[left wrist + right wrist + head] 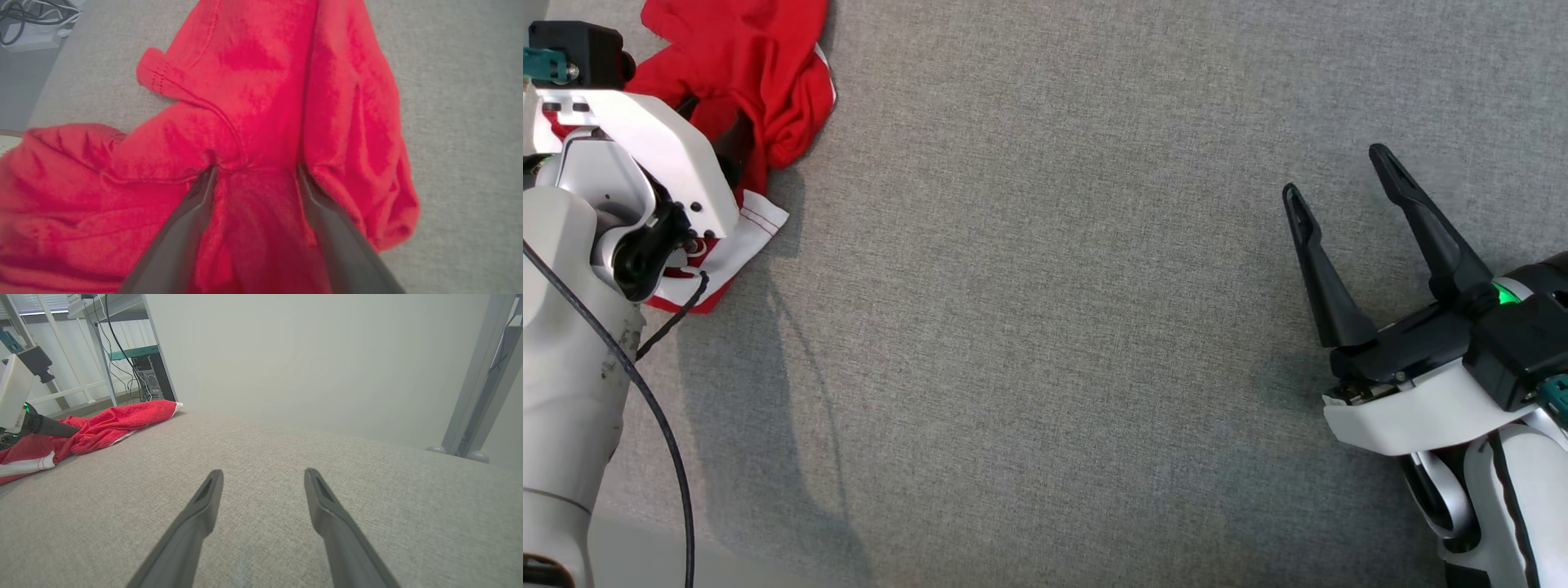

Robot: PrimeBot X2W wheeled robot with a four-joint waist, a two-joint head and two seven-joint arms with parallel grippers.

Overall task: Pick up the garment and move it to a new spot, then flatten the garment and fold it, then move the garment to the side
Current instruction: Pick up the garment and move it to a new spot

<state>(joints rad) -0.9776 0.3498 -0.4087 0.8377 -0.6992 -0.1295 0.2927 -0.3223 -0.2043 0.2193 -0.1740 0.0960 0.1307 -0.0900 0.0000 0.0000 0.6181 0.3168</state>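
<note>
Left wrist view is showing the left gripper [256,169] standing wide, its two dark fingers [192,216] pushing tips-first into the red garment [261,81]. A bunched ridge of cloth is lying in the gap between them, and the jaws are not pinching it. Around the fingers the garment is spreading in crumpled folds, a stitched hem curling up on one side. It is lying on a grey fabric surface [461,122], and past that surface's edge a tangle of cables [28,20] is sitting on the floor. From the head view, the pale left forearm [564,327] is reaching over the garment, which is lying heaped at the surface's far left corner. A white-edged flap [756,233] is sticking out beside the wrist, and a black cable [670,433] is trailing along the arm. Well apart, at the right side, the right gripper [1334,170] is hovering with its fingers spread wide and nothing between them, a green light [1507,294] glowing on its wrist. Right wrist view is looking along those open fingers over bare grey cloth, with the garment lying off to the left. Behind it a computer tower [151,379] is standing under a shelf, and a metal post [478,375] is rising at the right.
</note>
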